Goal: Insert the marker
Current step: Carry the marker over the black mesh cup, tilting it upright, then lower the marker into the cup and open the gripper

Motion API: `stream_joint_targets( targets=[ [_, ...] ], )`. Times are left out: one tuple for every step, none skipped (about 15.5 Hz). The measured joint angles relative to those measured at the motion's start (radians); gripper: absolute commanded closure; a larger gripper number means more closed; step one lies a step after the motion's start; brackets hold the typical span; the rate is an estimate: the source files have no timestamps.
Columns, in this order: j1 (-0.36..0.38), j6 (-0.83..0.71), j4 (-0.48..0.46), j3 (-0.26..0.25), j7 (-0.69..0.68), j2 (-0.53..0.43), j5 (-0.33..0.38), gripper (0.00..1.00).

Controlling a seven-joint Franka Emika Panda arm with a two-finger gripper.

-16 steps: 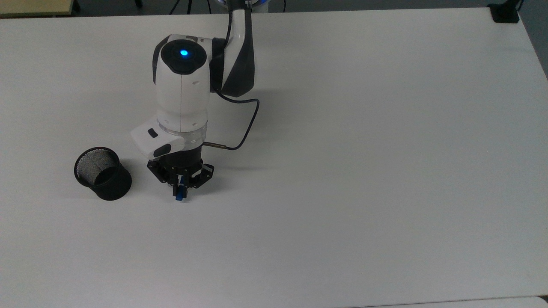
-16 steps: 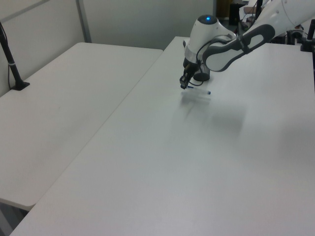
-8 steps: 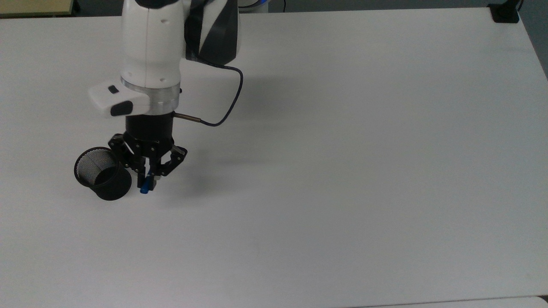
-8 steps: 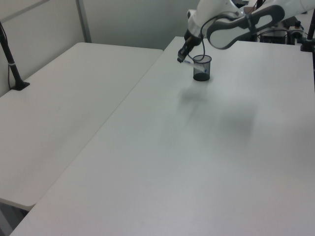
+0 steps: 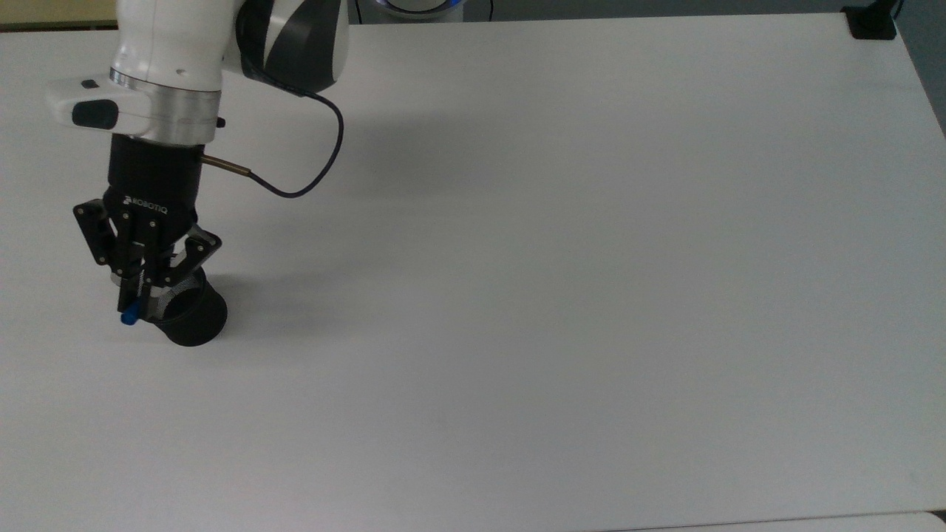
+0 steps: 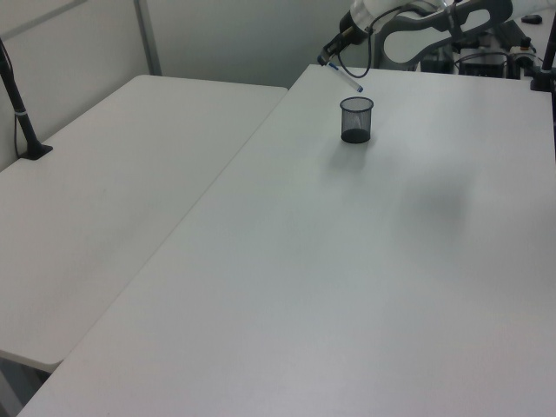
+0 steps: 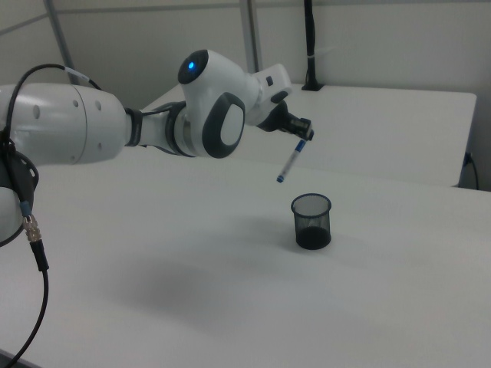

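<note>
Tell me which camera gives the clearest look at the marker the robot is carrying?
The right view: the marker hangs tilted from the gripper, its whole white barrel clear above the mesh cup. In the top view the gripper hides all but its blue end. In the left view it is a tiny sliver above the cup.

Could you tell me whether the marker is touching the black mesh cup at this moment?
Apart. The right view shows the marker hanging tilted in the gripper, with clear white table between its lower tip and the rim of the mesh cup.
</note>
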Motion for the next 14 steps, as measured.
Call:
stream_joint_targets(
  targets=[
    [-0.004, 0.036, -0.009, -0.01, 0.0, 0.001, -0.001, 0.88],
    [-0.007, 0.076, -0.02, -0.019, 0.0, 0.003, -0.001, 0.88],
    [-0.013, 0.114, -0.032, -0.023, 0.0, 0.006, -0.001, 0.88],
    [-0.021, 0.142, -0.042, -0.024, 0.0, 0.009, -0.001, 0.88],
    [-0.026, 0.162, -0.049, -0.025, 0.0, 0.014, -0.004, 0.88],
    [-0.031, 0.175, -0.054, -0.025, 0.0, 0.019, -0.008, 0.88],
    [-0.034, 0.187, -0.057, -0.027, 0.0, 0.027, -0.013, 0.88],
    [-0.037, 0.206, -0.06, -0.029, 0.0, 0.039, -0.019, 0.86],
    [-0.041, 0.216, -0.061, -0.029, 0.0, 0.049, -0.022, 0.86],
    [-0.044, 0.224, -0.062, -0.031, 0.0, 0.057, -0.023, 0.86],
    [-0.047, 0.233, -0.063, -0.034, 0.0, 0.066, -0.023, 0.86],
    [-0.05, 0.245, -0.065, -0.035, 0.0, 0.076, -0.023, 0.85],
    [-0.055, 0.259, -0.068, -0.035, 0.0, 0.085, -0.024, 0.84],
    [-0.058, 0.277, -0.073, -0.036, 0.0, 0.095, -0.024, 0.83]
  ],
)
